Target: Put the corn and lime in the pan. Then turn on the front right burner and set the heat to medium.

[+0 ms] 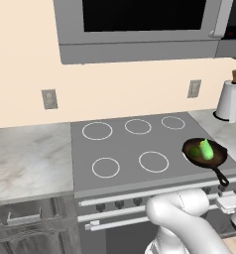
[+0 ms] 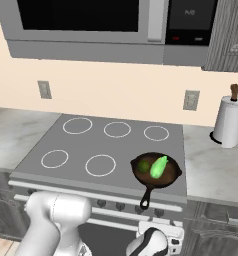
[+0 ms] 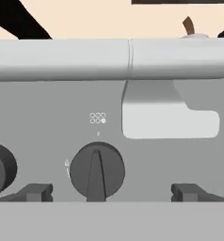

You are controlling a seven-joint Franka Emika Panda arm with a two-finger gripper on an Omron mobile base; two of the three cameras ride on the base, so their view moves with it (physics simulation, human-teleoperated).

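Corn (image 2: 159, 166) and lime (image 2: 143, 166) already in pan (image 2: 173, 176), on front right burner of stove (image 2: 91, 145). Jaws spread wide, empty, facing knob (image 3: 97, 170) on front panel.

Risks: off-centre approach, fingertips (image 3: 36, 192) slipping past knob; wrong knob (image 3: 1, 169) just beside; over-rotation past medium.

Grey glass cooktop between marbled counter (image 2: 216, 170) sections. Paper towel roll (image 2: 227, 125), wall outlets (image 2: 191, 100), microwave (image 2: 86, 22) above.

Light is even and bright, flat as rendered scenes are. The pan (image 2: 156, 171) casts no visible shadow on the stove (image 2: 91, 145). Edges look slightly soft.
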